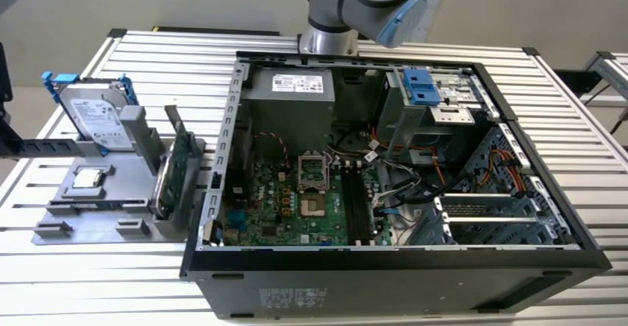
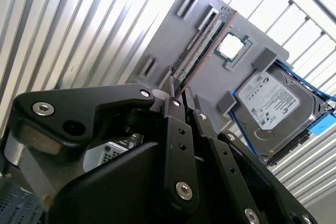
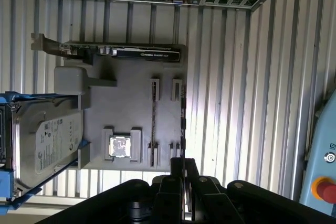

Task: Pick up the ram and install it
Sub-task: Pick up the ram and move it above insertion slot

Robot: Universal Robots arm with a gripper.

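Observation:
The ram [image 3: 182,121] is a thin dark stick held in my gripper above a grey holder tray [image 3: 131,108]. Its greenish board and copper edge show in the second wrist view [image 2: 202,45]. My gripper [image 3: 183,162] hangs high above the tray, gripping the ram, which sticks out from between the fingers. The black fingers [image 2: 173,129] lie close together with the ram held between them. The open computer case [image 1: 393,164] with its motherboard [image 1: 294,201] lies beside the tray.
On the tray [image 1: 88,208] stand a silver hard drive in a blue bracket [image 1: 98,116], a processor chip [image 1: 88,179] and a tall green card [image 1: 176,168]. Everything rests on a slatted metal table [image 1: 59,282]. The arm's base [image 1: 329,43] is behind the case.

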